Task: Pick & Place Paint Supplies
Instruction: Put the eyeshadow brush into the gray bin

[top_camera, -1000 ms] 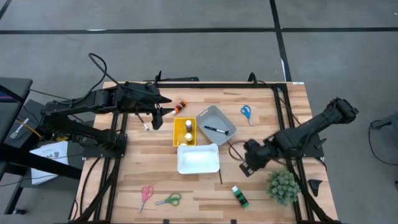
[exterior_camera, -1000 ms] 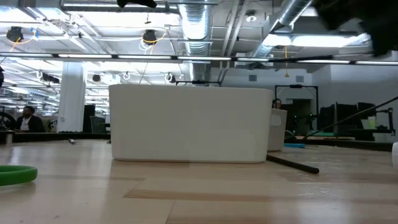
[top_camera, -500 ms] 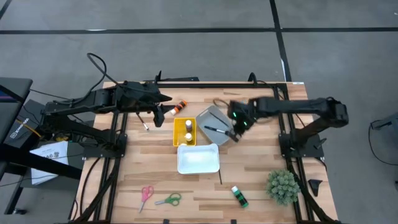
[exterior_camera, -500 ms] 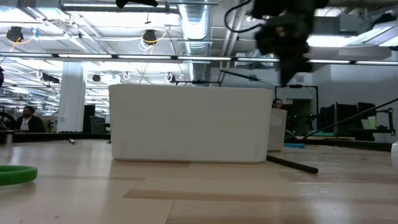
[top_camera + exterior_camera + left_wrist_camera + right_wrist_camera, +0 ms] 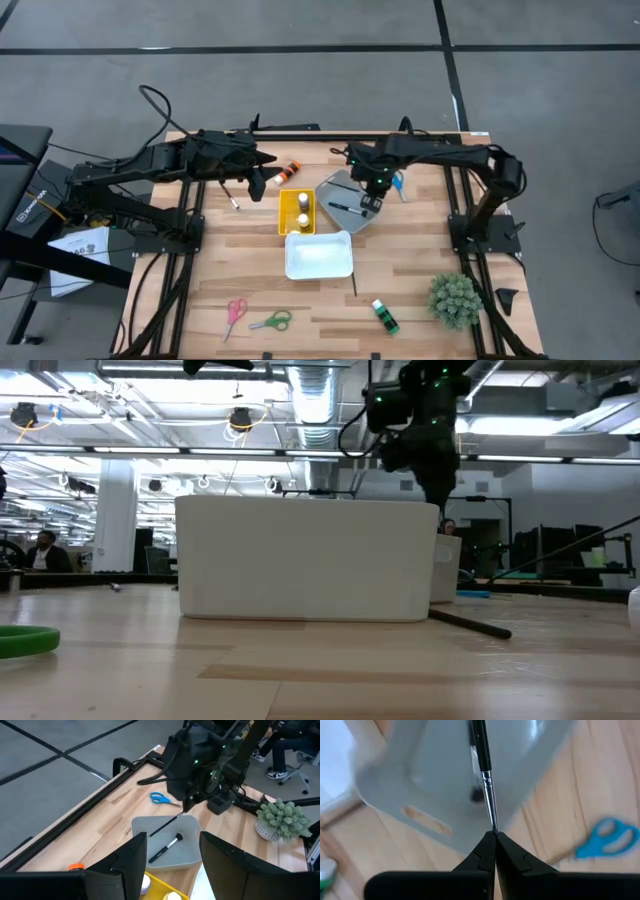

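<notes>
My right gripper (image 5: 372, 196) hangs over the grey tray (image 5: 343, 187), shut on a thin dark paintbrush (image 5: 169, 822). That brush slants down into the tray. A second brush (image 5: 165, 849) lies flat in the tray. My left gripper (image 5: 167, 865) is open above the table beside the yellow bin (image 5: 297, 225), which holds two bottles. An orange bottle (image 5: 292, 168) lies past the bin. Blue scissors (image 5: 397, 182) lie to the right of the tray. Pink scissors (image 5: 234, 313), green scissors (image 5: 271, 321) and a green bottle (image 5: 385, 315) lie near the front edge. My right gripper pinches the paintbrush by its thin end (image 5: 493, 826) between the tips of its two fingers. It comes from above, pointing down. The brush hangs slanted below the fingers, with its far end (image 5: 151, 833) low inside the grey tray. Whether that end touches the tray cannot be told.
A white bin (image 5: 318, 254) sits on the near side of the tray and fills the middle of the low view. Another brush (image 5: 472, 624) lies on the table by the white bin. The fuzzy green plant (image 5: 455, 298) stands at the near right corner.
My right arm has swung from the near right part of the table, by the plant, toward the far edge and the left. It now stands over the grey tray with its fingers pointing down. The left arm has kept still.
</notes>
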Controlling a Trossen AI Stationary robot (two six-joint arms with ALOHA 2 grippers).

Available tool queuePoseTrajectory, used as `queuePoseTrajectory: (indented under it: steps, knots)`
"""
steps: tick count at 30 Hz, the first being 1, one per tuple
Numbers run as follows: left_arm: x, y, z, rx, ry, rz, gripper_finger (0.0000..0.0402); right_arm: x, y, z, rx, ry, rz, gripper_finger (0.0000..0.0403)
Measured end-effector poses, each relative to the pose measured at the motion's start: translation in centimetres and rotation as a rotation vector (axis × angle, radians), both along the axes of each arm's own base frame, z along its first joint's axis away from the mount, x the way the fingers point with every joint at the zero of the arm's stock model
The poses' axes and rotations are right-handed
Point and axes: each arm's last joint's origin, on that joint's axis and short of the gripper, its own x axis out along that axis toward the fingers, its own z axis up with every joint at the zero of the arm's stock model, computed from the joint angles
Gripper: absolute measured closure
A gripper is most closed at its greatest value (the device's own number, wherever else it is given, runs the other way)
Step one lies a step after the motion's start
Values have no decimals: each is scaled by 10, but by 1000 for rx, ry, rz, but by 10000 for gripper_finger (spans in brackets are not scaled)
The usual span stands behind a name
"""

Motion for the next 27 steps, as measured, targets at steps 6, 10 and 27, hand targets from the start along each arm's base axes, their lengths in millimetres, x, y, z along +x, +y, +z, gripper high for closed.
queuePoseTrajectory:
  steps: [6, 10, 27]
  knots:
    - [0, 0, 0, -1, 1, 0, 224, 2, 5, -8, 40, 18, -19, 403]
    - [3, 0, -2, 0, 13, 3, 224, 4, 7, -16, 66, 49, -49, 403]
    - [17, 2, -12, 0, 58, 9, 224, 5, 9, -16, 80, 41, -67, 403]
